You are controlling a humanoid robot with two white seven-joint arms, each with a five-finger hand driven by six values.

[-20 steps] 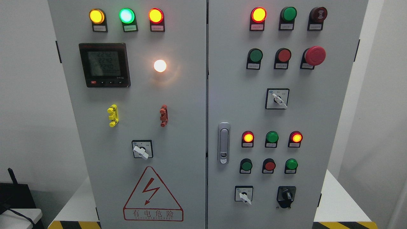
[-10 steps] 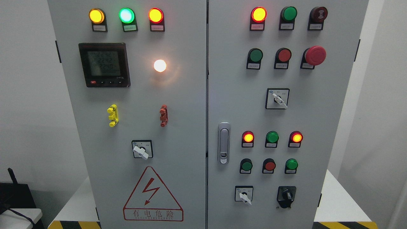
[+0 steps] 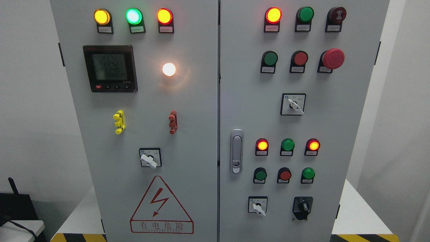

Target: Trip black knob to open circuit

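We face a grey control cabinet [image 3: 201,101] with two doors, and neither of our hands shows in the head view, so we cannot tell how our fingers stand or whether they hold anything.

We take the door latch [image 3: 236,151], the silver handle at the left edge of the right door, as our landmark. The black knob [image 3: 303,206] sits to the right of the latch and below it, near the bottom of the right door, on a black housing; its handle points roughly upward. Nothing touches it. Between the knob and the latch, at the knob's height, sits a white selector switch [image 3: 258,205] on a square plate.

Right of the latch at its own level runs a row of three lamps, the outer two lit red-orange and the middle one green [image 3: 287,145]. Just under them are three push buttons. Well above the latch and to its right stands a red mushroom button [image 3: 333,58].

Left of the latch, on the other door, we see a digital meter [image 3: 110,68] with lit figures, a glowing white lamp [image 3: 169,69], and a red warning triangle [image 3: 162,205] lower down.
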